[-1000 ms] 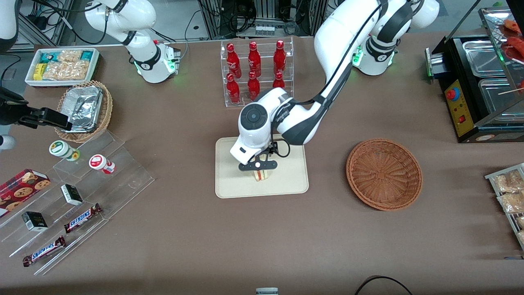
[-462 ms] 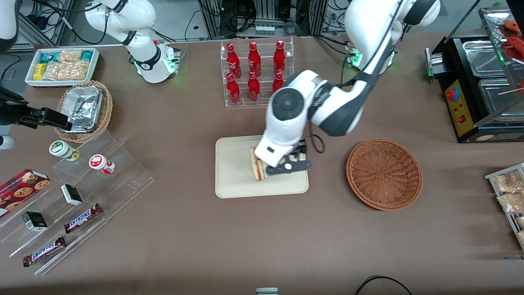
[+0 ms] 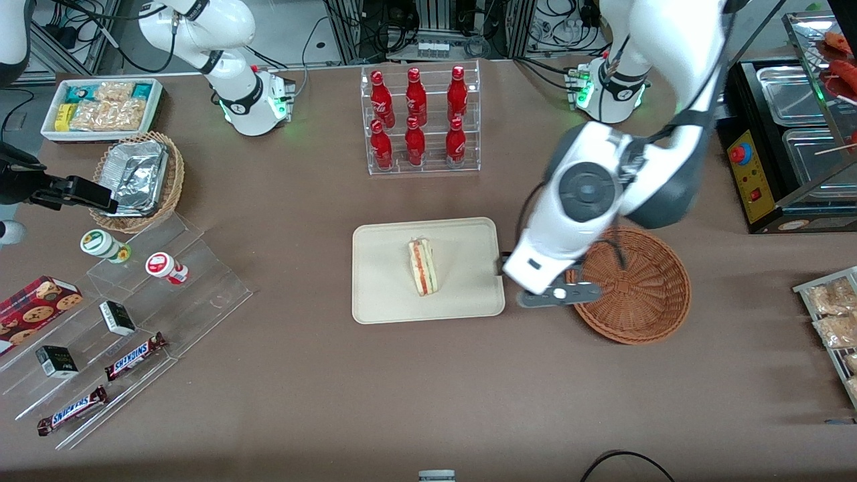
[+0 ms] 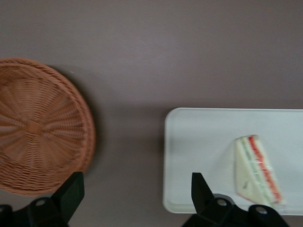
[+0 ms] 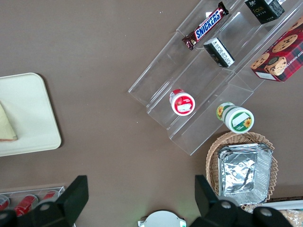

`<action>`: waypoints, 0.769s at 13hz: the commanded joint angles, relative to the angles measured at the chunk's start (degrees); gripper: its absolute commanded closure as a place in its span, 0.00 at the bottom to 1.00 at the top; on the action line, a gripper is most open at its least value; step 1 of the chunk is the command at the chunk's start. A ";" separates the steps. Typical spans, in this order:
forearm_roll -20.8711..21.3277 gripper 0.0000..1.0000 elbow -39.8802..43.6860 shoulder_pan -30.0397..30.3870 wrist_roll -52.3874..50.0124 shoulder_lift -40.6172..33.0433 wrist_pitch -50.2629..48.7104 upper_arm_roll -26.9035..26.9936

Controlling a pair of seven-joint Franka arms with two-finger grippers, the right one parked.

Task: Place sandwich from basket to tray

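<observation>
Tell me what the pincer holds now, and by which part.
Nothing. The pincer is open and empty between basket and tray; the sandwich lies on the tray.

Sandwich (image 3: 422, 267): small triangular wedge, pale white bread w/ red + pale layered filling on cut edge. Lies on the tray (image 3: 381, 288), roughly mid-tray, long axis running toward/away from front cam, nothing touching it.

Tray: flat rectangular cream-beige plastic, rounded corners, low raised rim, flat on brown table.

Basket (image 3: 643, 301): round shallow reddish-brown wicker bowl, upright, empty, toward working arm's end of table, apart from tray.

Gripper (image 3: 559, 296): above the gap btwn tray & basket, overlapping basket rim, fingers spread, holding nothing.
</observation>
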 commanded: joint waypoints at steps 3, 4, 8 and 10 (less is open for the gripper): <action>-0.81 0.00 -8.72 7.16 12.16 -9.79 -4.86 -0.49; -0.73 0.00 -8.72 8.74 14.62 -10.85 -6.27 -0.49; -0.20 0.00 -8.46 14.02 23.24 -16.03 -13.12 -0.40; -0.02 0.00 -8.46 16.57 25.88 -18.93 -16.55 -0.67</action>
